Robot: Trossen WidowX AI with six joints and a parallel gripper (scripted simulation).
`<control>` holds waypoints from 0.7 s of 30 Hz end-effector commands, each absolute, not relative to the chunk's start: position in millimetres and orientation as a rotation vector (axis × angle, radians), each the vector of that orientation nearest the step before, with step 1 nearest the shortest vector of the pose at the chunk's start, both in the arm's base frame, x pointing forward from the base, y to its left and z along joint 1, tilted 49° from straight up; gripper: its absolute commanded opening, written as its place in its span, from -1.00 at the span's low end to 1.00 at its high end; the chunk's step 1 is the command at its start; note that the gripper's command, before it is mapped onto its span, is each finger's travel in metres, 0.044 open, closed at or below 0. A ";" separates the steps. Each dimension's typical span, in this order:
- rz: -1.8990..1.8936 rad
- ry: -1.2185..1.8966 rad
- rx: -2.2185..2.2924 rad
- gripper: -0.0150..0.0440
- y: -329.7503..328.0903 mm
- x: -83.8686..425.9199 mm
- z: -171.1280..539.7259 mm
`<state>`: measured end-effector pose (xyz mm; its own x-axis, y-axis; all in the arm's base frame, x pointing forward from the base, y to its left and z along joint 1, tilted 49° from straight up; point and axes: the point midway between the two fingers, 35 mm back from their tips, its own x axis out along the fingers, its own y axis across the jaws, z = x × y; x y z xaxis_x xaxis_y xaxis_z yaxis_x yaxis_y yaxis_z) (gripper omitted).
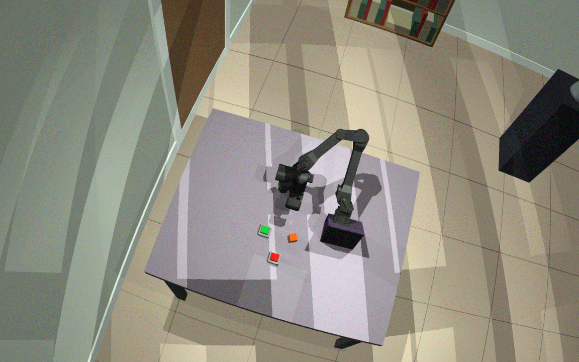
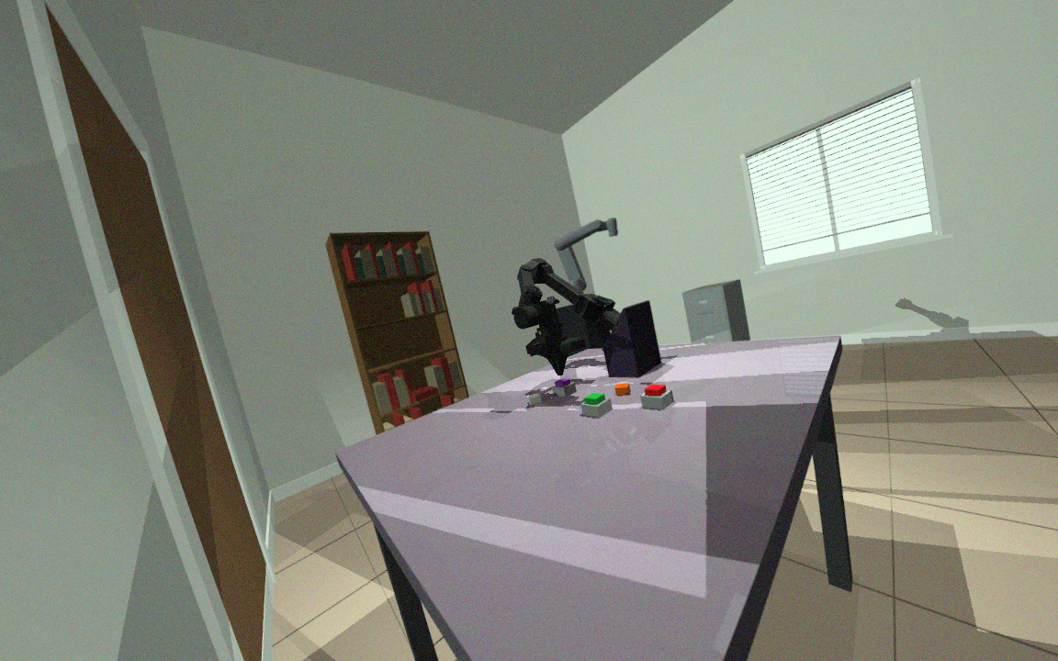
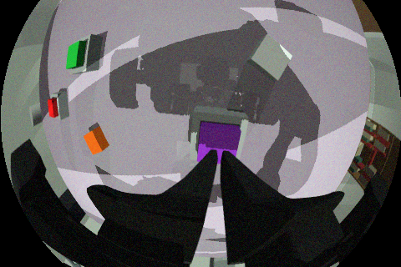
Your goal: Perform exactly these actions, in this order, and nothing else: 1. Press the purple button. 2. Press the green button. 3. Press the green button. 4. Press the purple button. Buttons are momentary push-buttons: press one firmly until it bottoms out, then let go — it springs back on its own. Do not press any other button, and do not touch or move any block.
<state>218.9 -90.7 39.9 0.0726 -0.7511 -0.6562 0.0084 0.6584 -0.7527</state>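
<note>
The purple button [image 2: 562,383] [image 3: 219,135] sits in a grey housing; in the top view the arm hides it. My gripper [image 2: 560,373] [image 3: 219,156] is shut and empty, pointing down with its tips just above the purple cap. In the wrist view the tips overlap the cap's near part; I cannot tell any contact. The cap stands raised in the exterior view. The green button [image 1: 264,230] [image 2: 594,398] [image 3: 75,54] stands off to the side, its cap up, with nothing on it.
A red button [image 1: 274,257] [image 2: 655,390] [image 3: 53,108] and an orange block [image 1: 293,237] [image 2: 622,388] [image 3: 96,139] lie on the green button's side. A pale grey block [image 2: 534,399] [image 3: 271,57] lies near the purple button. The arm's dark base box [image 1: 341,234] [image 2: 634,341] stands on the table.
</note>
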 end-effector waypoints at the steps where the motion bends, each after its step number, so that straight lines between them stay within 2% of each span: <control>1: -0.643 1.403 -0.685 -0.42 -97.0 217.2 34.2; 21: -0.645 1.403 -0.688 -0.42 -110.2 217.5 23.9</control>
